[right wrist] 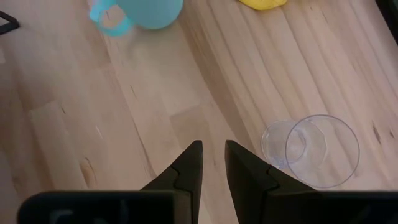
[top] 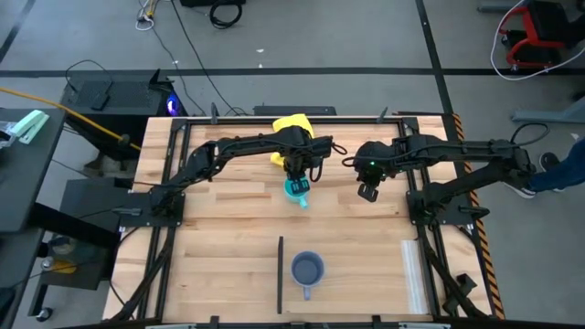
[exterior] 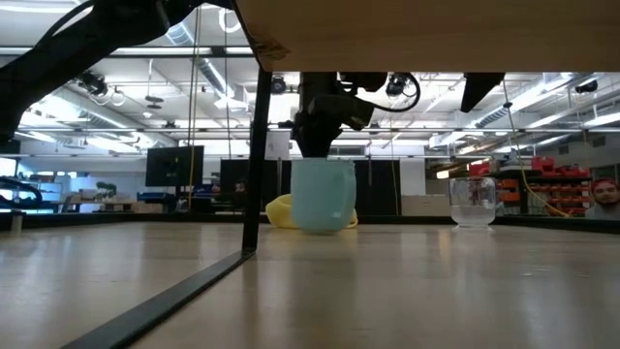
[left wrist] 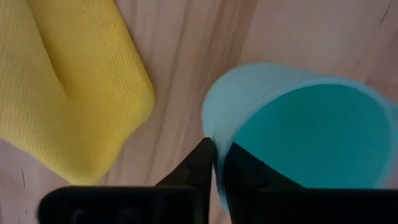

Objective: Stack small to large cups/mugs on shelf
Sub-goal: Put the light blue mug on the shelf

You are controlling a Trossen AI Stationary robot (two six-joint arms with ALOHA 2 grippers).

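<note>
The turquoise mug is at the table's middle, upright in the low view, with its handle toward the near edge. My left gripper stands over it and is shut on its rim. The clear cup stands upright on the table, just beside my right gripper. That gripper hovers empty, with a narrow gap between its fingers. The grey-blue mug stands on its base near the front edge, handle toward the near edge. My left gripper pinches the turquoise mug's wall at the rim, on the side away from the handle. One finger is inside the mug and one is outside. The fingers come from above, pointing down. The mug is upright; its base is on the table.
A yellow cloth lies on the table just beyond the turquoise mug, toward the far edge. A thin dark upright and a wooden board above it stand near the front. A clear strip lies at the front right.
</note>
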